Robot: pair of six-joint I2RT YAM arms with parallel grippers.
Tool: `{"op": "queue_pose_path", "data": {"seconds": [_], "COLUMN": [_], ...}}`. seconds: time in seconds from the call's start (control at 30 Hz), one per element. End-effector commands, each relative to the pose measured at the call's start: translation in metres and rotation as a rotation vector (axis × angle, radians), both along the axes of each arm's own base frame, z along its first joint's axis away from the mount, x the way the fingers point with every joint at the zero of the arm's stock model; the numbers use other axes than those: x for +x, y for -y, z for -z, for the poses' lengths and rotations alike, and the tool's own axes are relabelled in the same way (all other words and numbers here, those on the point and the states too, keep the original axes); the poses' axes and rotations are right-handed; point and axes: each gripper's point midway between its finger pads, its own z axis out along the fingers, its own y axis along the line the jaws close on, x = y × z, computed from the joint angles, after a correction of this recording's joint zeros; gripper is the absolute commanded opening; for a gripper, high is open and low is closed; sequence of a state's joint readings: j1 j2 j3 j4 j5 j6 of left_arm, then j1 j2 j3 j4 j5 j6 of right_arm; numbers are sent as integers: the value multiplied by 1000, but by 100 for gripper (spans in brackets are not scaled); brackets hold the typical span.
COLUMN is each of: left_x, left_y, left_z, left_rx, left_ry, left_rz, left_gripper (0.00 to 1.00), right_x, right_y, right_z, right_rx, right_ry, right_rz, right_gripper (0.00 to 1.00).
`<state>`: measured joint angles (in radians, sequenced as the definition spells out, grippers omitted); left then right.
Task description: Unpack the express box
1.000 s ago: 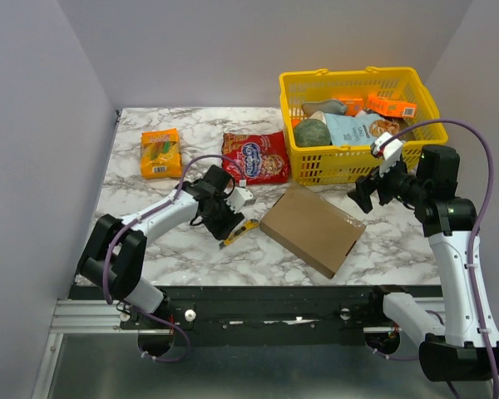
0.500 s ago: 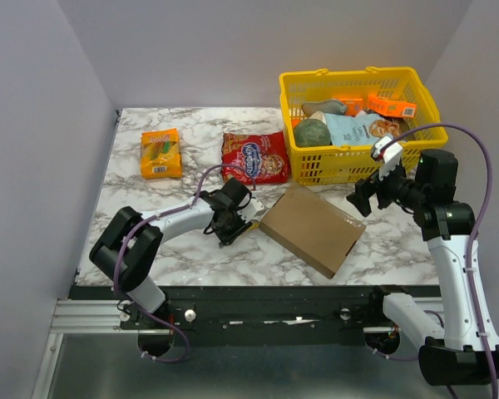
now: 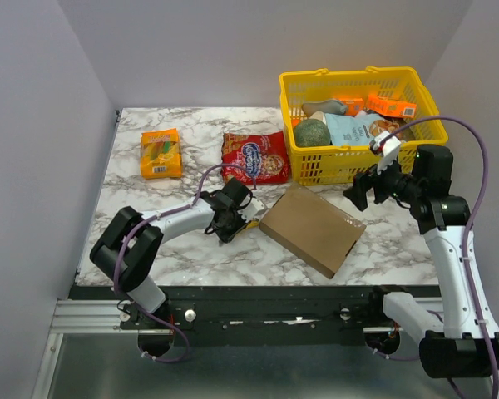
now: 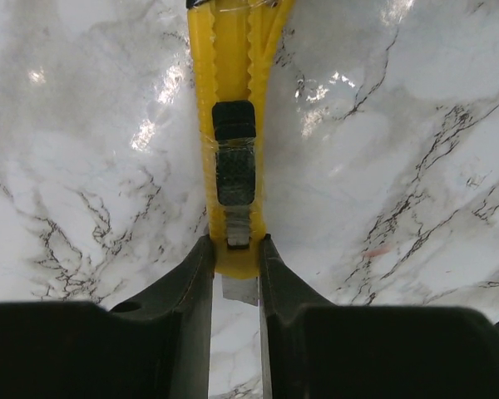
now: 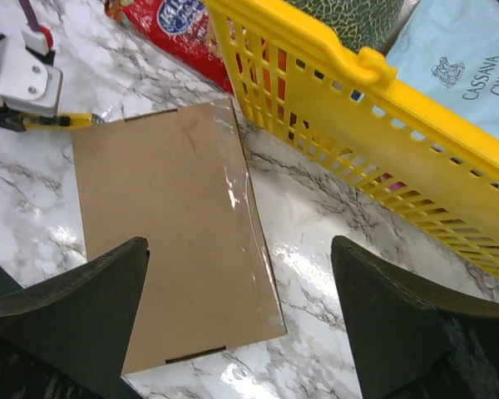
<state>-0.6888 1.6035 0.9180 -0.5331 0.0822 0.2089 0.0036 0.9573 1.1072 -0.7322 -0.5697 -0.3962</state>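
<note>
Between the fingers of the left gripper [image 4: 235, 274] sits one end of a yellow utility knife [image 4: 233, 125]. The jaws look pressed against both its sides, and the knife lies flat on the marble surface [image 3: 191, 249]. The right gripper [image 5: 239, 249] hangs above with its jaws spread wide and nothing in them, off the back right edge of the express box [image 5: 175, 233].

That box lies flat and closed on the surface, between the two arms and just in front of the yellow basket [image 3: 349, 162]. A glossy strip of clear tape runs along one long edge. It is probably light and stiff, with a face too broad to pinch across. On polished marble it may slide or turn when pushed. A hold on a thin edge or corner, or a press from above, should steady it while the taped seam is dealt with.
</note>
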Motion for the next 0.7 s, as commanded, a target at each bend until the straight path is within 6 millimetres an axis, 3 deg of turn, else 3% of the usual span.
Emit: {"op": "queue_pose_path", "data": {"seconds": [0.0, 0.17, 0.3, 0.33, 0.53, 0.67], "left_x": [-6, -4, 4, 10, 27, 32], "left_y": [-17, -18, -9, -3, 25, 40], "left_z": [-17, -48, -79, -96, -153, -169], "left_rx": [19, -41, -124, -170, -308, -334], "left_ry": [46, 134, 241, 304, 447, 480], "left_rz": [10, 23, 53, 72, 122, 156], "left_gripper": [0, 0, 0, 0, 0, 0], "right_x": [19, 24, 23, 19, 7, 13], "right_y": [-21, -55, -93, -107, -169, -191], "right_z": [-32, -43, -36, -34, -18, -11], "right_rx": [98, 146, 190, 199, 324, 359], "right_ry": [42, -6, -88, -112, -303, -376], "right_rz": [-37, -169, -281, -313, -425, -413], "right_gripper": [96, 95, 93, 93, 89, 88]}}
